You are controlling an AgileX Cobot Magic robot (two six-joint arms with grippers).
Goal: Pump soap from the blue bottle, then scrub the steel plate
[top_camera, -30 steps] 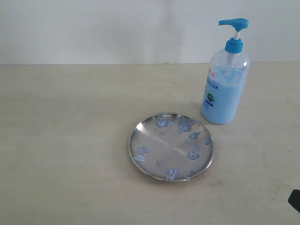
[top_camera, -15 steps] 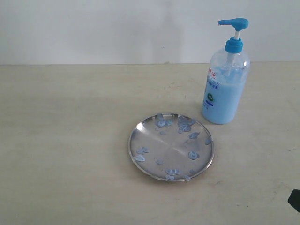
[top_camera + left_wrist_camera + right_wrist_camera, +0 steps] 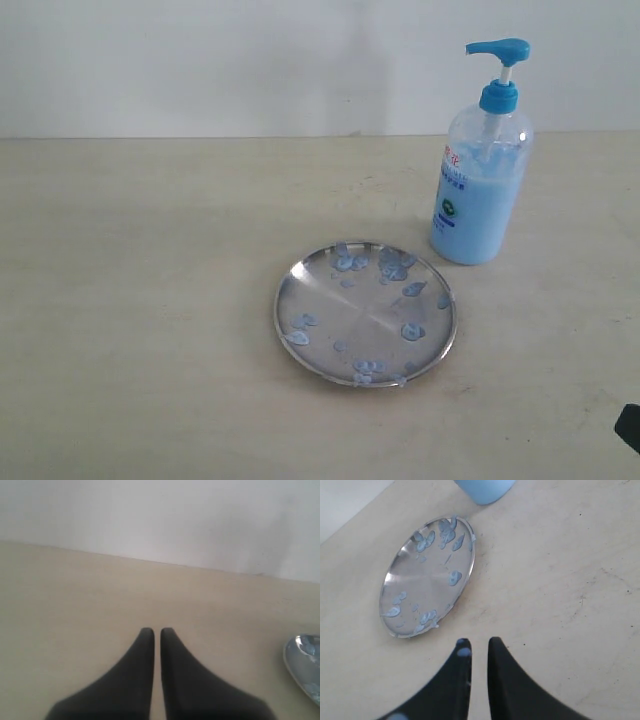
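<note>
1. Exterior view showed a pale beige table (image 3: 140,300) filling most of the scene, with a white wall (image 3: 200,60) along its far edge.
2. The steel plate (image 3: 350,305) lay flat on the table, a little right of the middle and towards the near side. Its shallow rim was shiny.
3. The blue bottle (image 3: 478,200) stood upright just beyond the plate's far right rim, close to it but not touching. Its pump head (image 3: 497,48) was up with the spout pointing left, and light blue liquid filled roughly the lower two thirds.
4. The right gripper (image 3: 479,642) hung over bare table on the near side of the plate, apart from it. Its fingers were close together with a narrow gap and clasped nothing. One finger (image 3: 463,652) carried a pale blue dab.
5. The left gripper (image 3: 157,631) was over bare table too, its fingers together but for a thin slit and holding nothing. Only a sliver of the plate's rim showed in its wrist view.
6. The soap (image 3: 410,330) sat as small pale blue blobs around the plate, thickest at the far side, and the centre was mostly bare.
</note>
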